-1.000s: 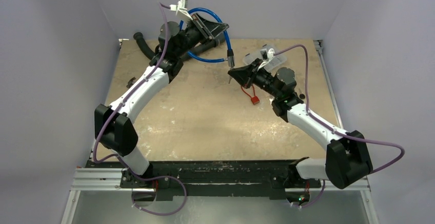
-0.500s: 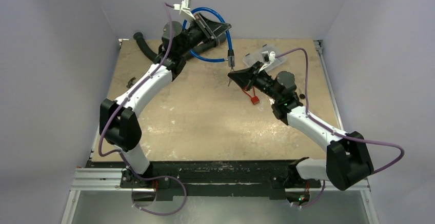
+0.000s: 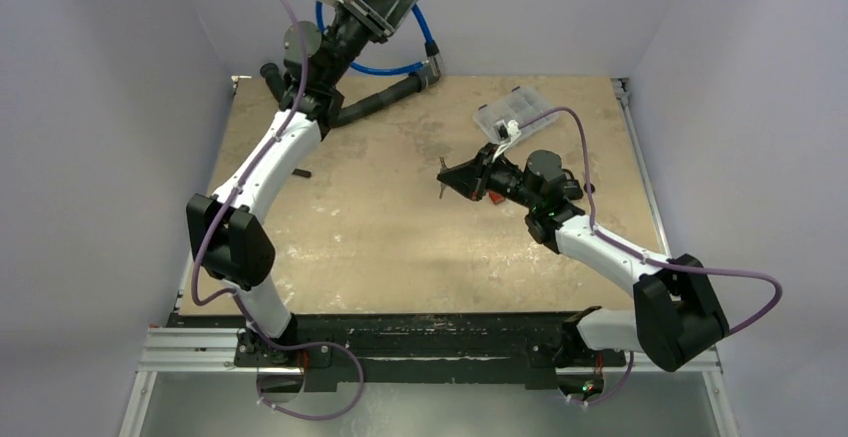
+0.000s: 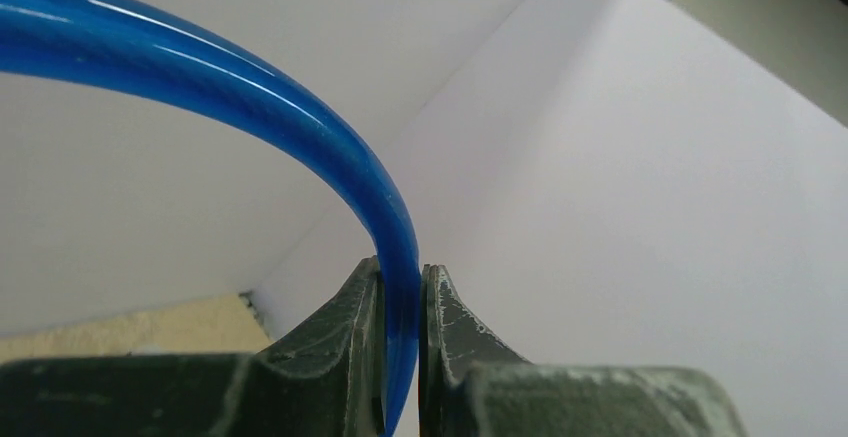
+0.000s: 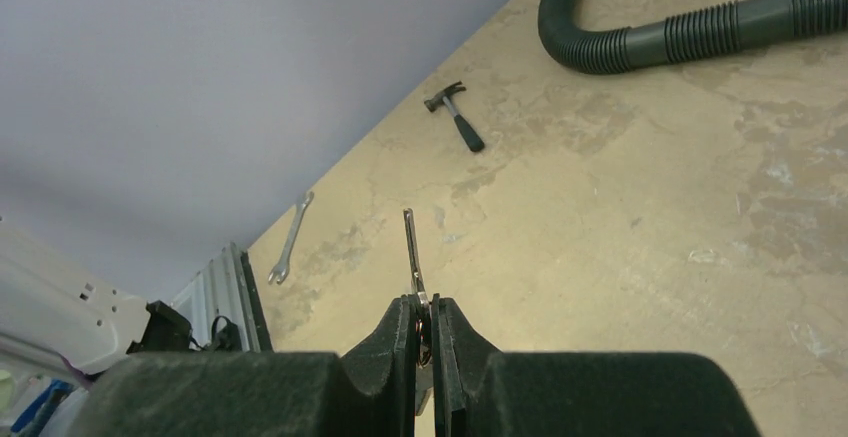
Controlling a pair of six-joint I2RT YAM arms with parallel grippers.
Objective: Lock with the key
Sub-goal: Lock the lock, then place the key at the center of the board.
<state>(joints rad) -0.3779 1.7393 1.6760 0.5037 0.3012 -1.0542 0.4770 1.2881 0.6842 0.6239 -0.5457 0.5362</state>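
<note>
My right gripper [image 5: 423, 302] is shut on the tiny silvery key [image 5: 410, 247], whose blade sticks out past the fingertips. In the top view this gripper [image 3: 447, 175] hovers over the table's middle right, key [image 3: 441, 169] pointing to the back. The small red lock [image 3: 490, 196] is mostly hidden under it. My left gripper [image 4: 400, 272] is shut on a thick blue cable [image 4: 250, 67]. It holds the cable loop [image 3: 410, 7] high against the back wall in the top view, where the gripper [image 3: 385, 2] is raised. The cable's dark end [image 3: 432, 60] hangs down.
A black corrugated hose [image 3: 375, 105] lies along the back edge and also shows in the right wrist view [image 5: 680, 32]. A clear plastic box [image 3: 510, 112] sits at the back right. A small hammer [image 5: 455, 117] and a silver spanner [image 5: 290, 239] lie at the table's left side.
My left arm has lifted the blue cable higher and to the left, toward the back wall. My right gripper has moved nearer with the key and now covers the red lock.
</note>
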